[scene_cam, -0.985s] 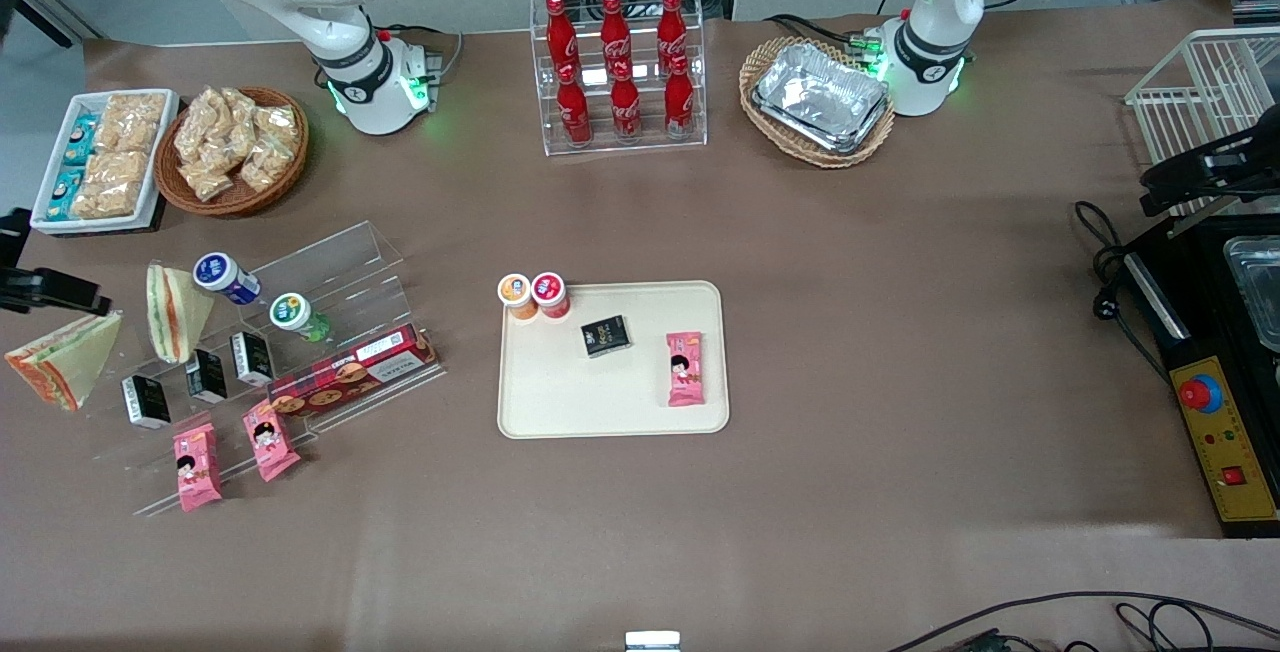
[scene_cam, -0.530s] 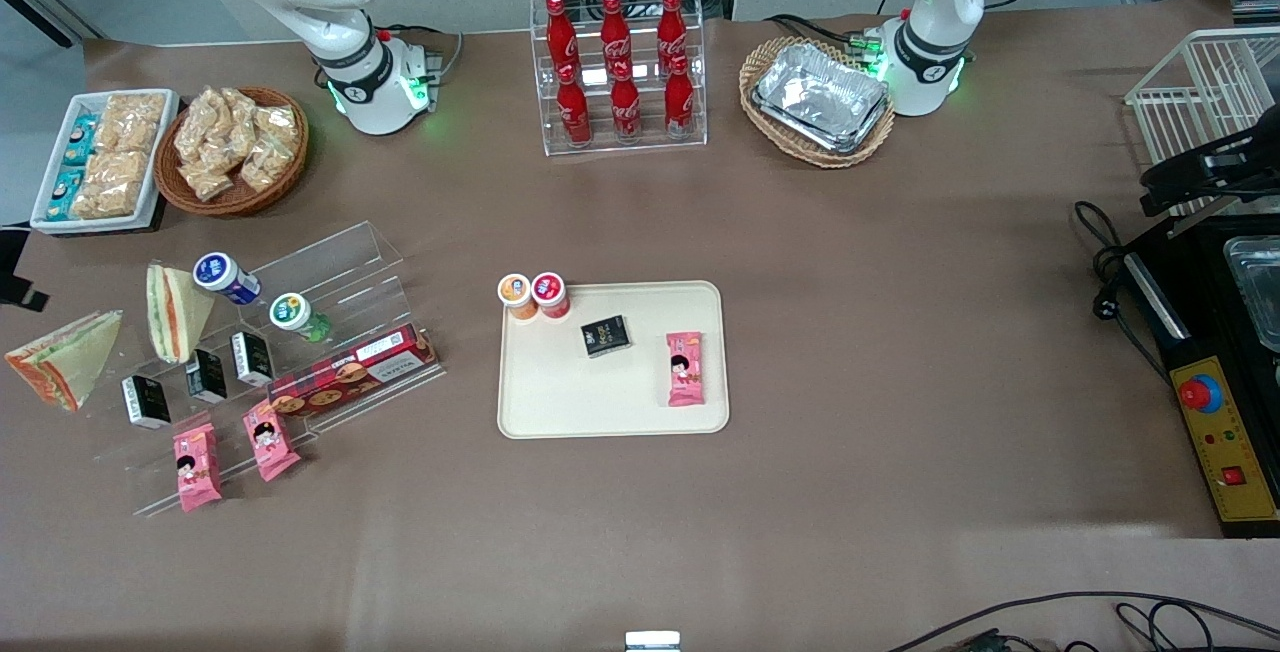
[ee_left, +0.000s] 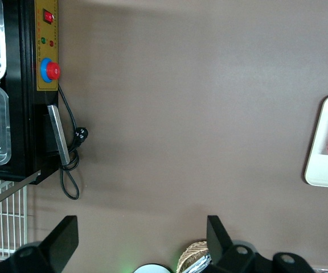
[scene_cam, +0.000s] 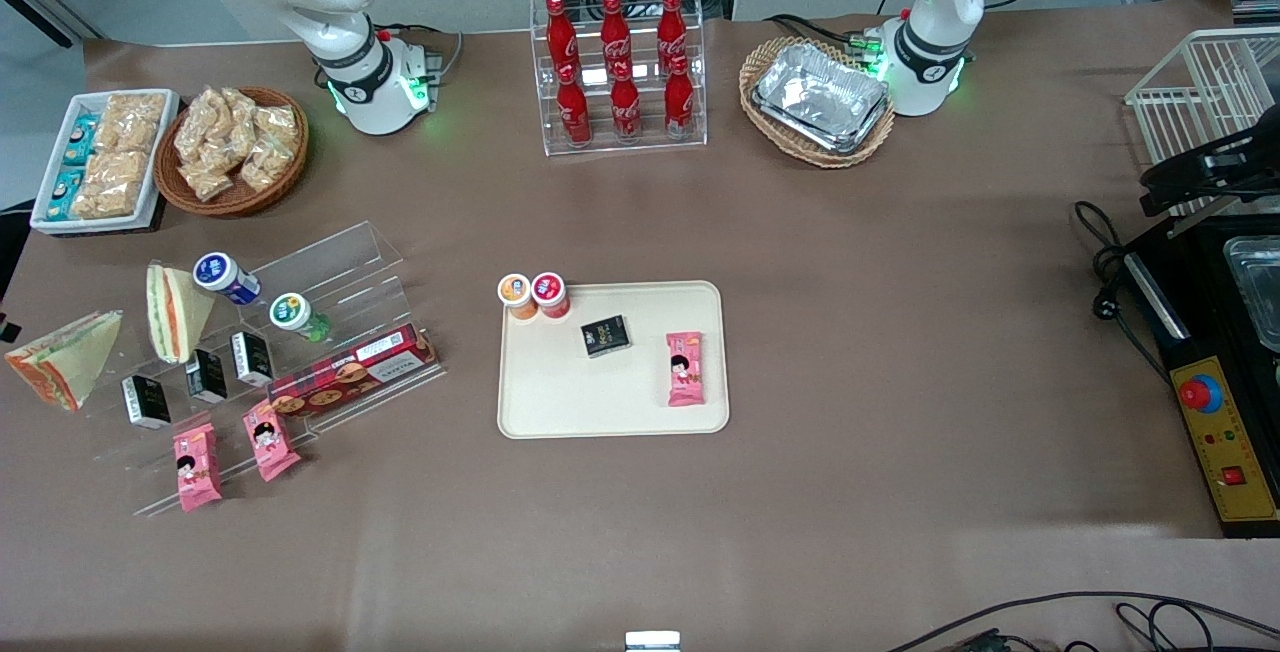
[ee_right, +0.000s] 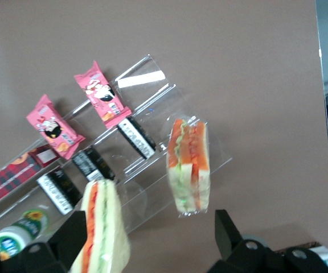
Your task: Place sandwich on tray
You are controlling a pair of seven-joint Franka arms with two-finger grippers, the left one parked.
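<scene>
Sandwich (scene_cam: 65, 372) lies flat just beside the acrylic rack (scene_cam: 300, 272), near the table's edge; gripper (ee_right: 147, 243) hovers above, fingers spread, empty.

- The sandwich (scene_cam: 62, 359) (ee_right: 189, 165) is a pale triangular wedge in clear wrap, lying on the table with its orange-red and green layers visible, at the working arm's end.
- The tray (scene_cam: 560, 402) (ee_left: 322, 170) is flat, cream-beige, with rounded corners, well apart from the sandwich.
- The gripper (ee_right: 147, 242) hangs above the sandwich, its fingers spread.
</scene>
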